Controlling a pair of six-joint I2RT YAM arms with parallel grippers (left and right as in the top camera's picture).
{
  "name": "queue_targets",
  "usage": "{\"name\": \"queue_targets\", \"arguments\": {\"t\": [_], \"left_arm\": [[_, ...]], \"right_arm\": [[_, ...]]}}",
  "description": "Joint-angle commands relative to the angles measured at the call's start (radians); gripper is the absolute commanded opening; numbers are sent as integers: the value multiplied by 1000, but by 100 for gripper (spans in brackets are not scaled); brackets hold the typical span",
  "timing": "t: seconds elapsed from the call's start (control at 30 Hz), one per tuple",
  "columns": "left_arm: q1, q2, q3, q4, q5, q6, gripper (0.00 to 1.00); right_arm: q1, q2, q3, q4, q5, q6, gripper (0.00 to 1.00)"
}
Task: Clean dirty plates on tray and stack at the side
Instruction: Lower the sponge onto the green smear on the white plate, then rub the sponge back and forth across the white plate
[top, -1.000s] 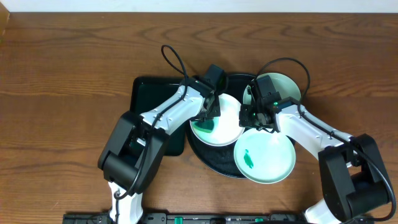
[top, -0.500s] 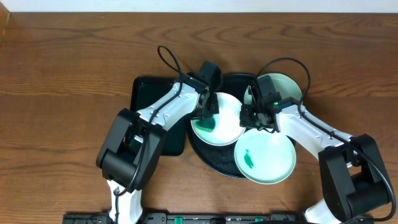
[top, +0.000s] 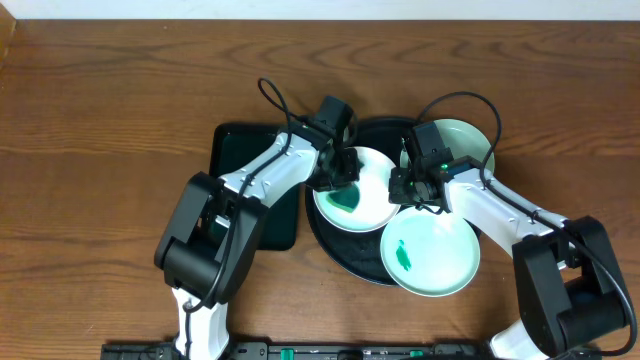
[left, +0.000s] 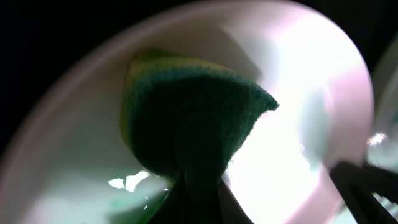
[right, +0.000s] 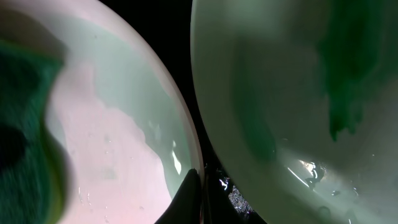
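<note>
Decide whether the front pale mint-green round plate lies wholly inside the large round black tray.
Partly out: the plate overhangs the tray's near-right rim, above the wooden table.

L gripper (top: 338, 178): green sponge (top: 346, 199) on white plate (top: 376, 212)
R gripper (top: 404, 190): at its rt rim
Tray (top: 324, 236): blk, under plates

Both arms reach inward toward each other, the left claw (top: 339, 184) and right claw (top: 406, 187) each pinched shut.

Tray (top: 340, 251) mostly hidden under plates (top: 442, 262).
</note>
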Motion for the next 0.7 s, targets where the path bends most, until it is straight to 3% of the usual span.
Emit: {"name": "queue_targets", "arguments": {"t": [0.0, 0.3, 0.67], "left_arm": [[-44, -55, -30, -7, 132, 9, 7], [-45, -233, -30, -27, -12, 9, 7], [-58, -213, -77, -94, -349, -27, 7]], "right_arm": [[16, 5, -5, 19, -85, -5, 1], [16, 5, -5, 18, -85, -5, 1], [16, 5, -6, 18, -85, -5, 1]]}}
